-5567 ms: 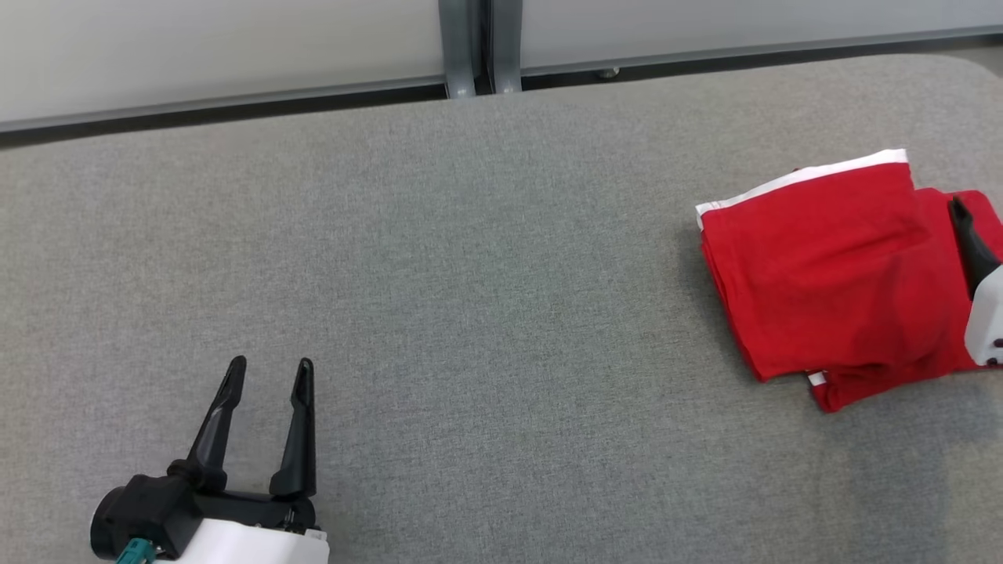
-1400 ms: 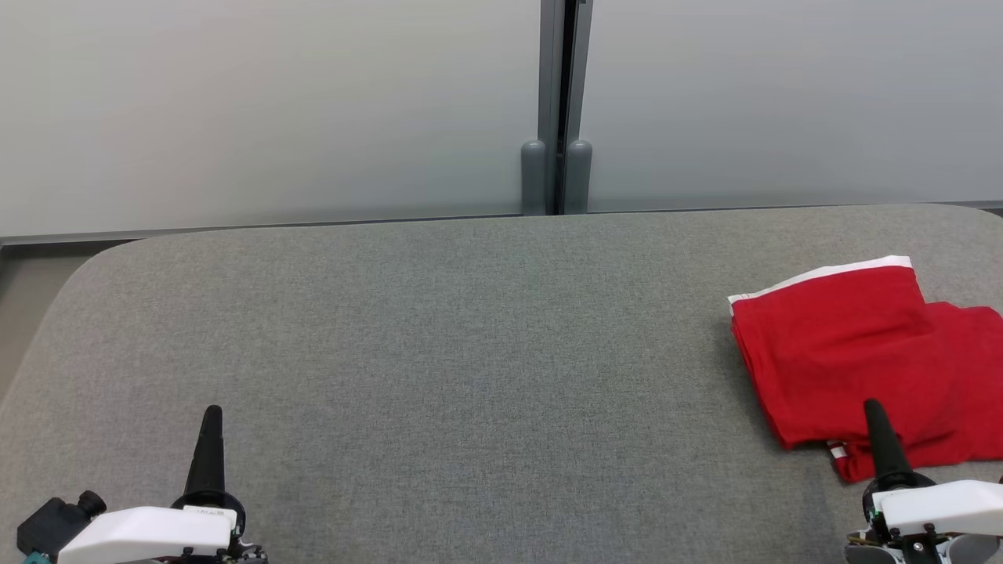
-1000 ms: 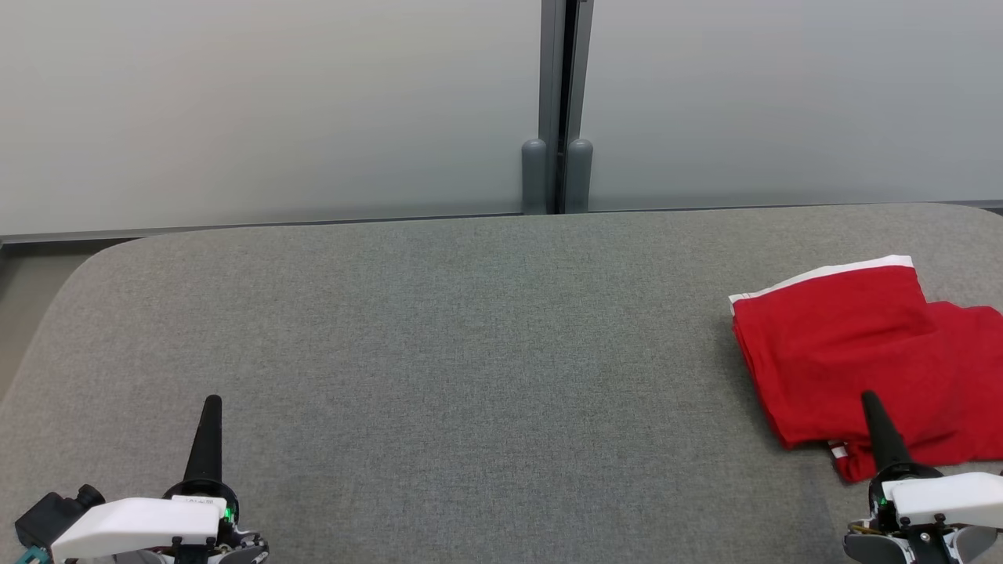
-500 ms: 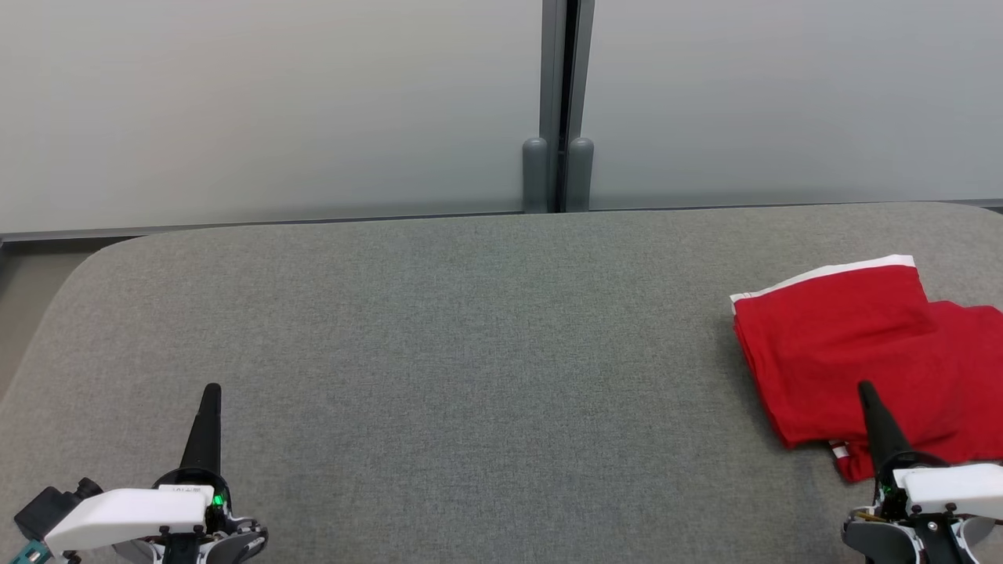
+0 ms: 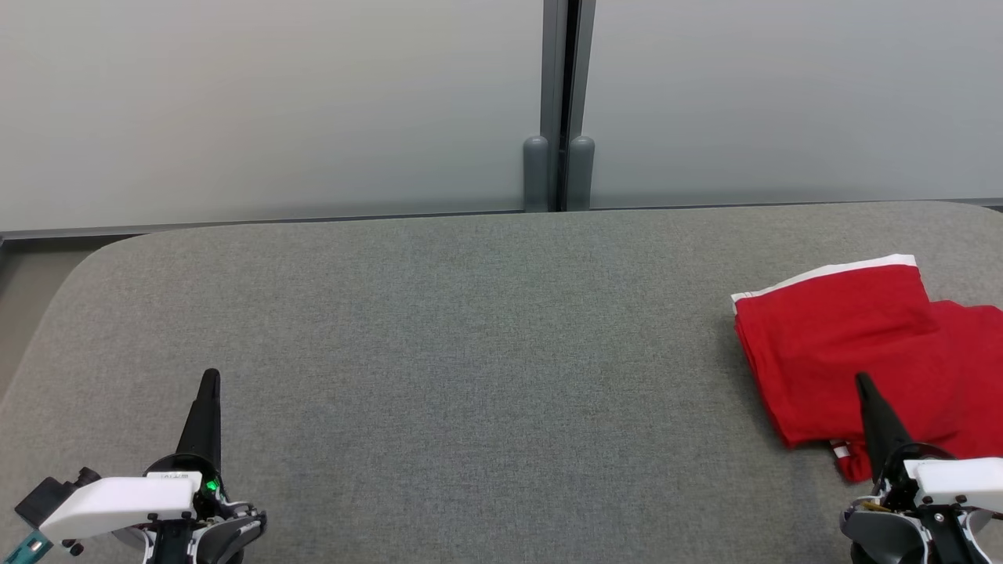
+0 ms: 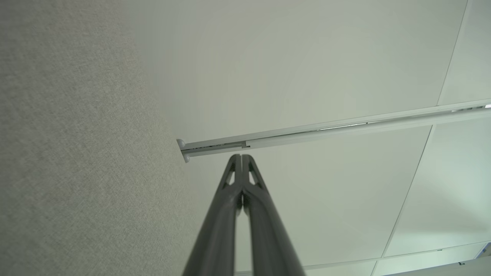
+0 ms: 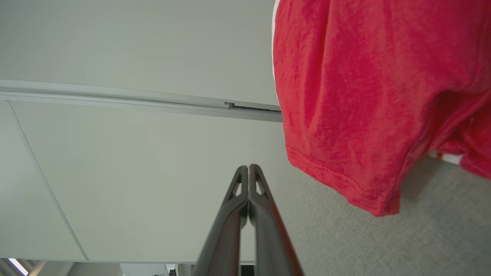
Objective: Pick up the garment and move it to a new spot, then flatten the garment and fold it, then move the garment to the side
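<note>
A red garment [image 5: 854,352] with a white band lies folded on the grey table [image 5: 470,352], at its right side, running off the frame's right edge. In the right wrist view the garment [image 7: 364,96] lies flat beside the fingers. My right gripper [image 5: 863,381] is shut and empty near the garment's front edge, its tip over the red cloth in the head view; whether it touches the cloth I cannot tell. Its fingers [image 7: 248,168] are pressed together. My left gripper [image 5: 210,377] is shut and empty at the lower left, fingers [image 6: 241,158] closed together above bare table.
Pale wall panels with a grey vertical post [image 5: 558,110] stand behind the table's far edge. The table's rounded left corner [image 5: 70,274] is near the left arm. Bare grey surface spans the middle and left.
Both grippers have crept slightly forward over the last second. The garment has stayed where it lies. Since 5.6 s ago the camera has tilted up and the left gripper has shut.
</note>
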Available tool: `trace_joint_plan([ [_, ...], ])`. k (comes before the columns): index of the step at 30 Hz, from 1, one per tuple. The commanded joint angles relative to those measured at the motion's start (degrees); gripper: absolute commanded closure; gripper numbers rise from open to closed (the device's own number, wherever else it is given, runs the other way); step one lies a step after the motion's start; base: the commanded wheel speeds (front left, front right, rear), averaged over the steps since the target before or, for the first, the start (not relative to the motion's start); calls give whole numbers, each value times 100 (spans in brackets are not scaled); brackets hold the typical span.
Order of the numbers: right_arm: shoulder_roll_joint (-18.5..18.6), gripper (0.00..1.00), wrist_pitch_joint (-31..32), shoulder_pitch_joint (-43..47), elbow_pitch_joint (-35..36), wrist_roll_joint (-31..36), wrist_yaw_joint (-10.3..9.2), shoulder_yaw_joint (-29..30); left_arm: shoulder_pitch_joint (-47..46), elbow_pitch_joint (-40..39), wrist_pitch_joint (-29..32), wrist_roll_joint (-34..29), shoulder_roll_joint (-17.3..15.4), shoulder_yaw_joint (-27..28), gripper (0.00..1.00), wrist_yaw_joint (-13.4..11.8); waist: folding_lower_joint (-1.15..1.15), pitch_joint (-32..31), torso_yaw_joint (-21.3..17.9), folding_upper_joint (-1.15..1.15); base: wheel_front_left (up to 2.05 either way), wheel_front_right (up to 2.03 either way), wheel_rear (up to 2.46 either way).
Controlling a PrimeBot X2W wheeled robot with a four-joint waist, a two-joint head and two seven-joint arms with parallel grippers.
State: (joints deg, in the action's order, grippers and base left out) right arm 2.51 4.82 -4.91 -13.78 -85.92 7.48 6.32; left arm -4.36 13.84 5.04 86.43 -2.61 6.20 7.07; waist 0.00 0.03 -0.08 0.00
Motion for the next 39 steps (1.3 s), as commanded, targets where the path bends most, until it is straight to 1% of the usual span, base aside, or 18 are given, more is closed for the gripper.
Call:
trace_joint_plan([
  [1,54,100,67,-88,1,-152,2,16,-146,0,38,149,-39,26,100,56,0,2,1,0,0,0,0],
  [15,61,100,192,-164,-34,-687,1,29,-246,30,166,624,-43,46,100,62,0,15,8,0,0,0,0],
  [39,61,100,192,-161,-32,-656,2,28,-234,28,168,605,-42,43,100,56,0,15,8,0,0,0,0],
])
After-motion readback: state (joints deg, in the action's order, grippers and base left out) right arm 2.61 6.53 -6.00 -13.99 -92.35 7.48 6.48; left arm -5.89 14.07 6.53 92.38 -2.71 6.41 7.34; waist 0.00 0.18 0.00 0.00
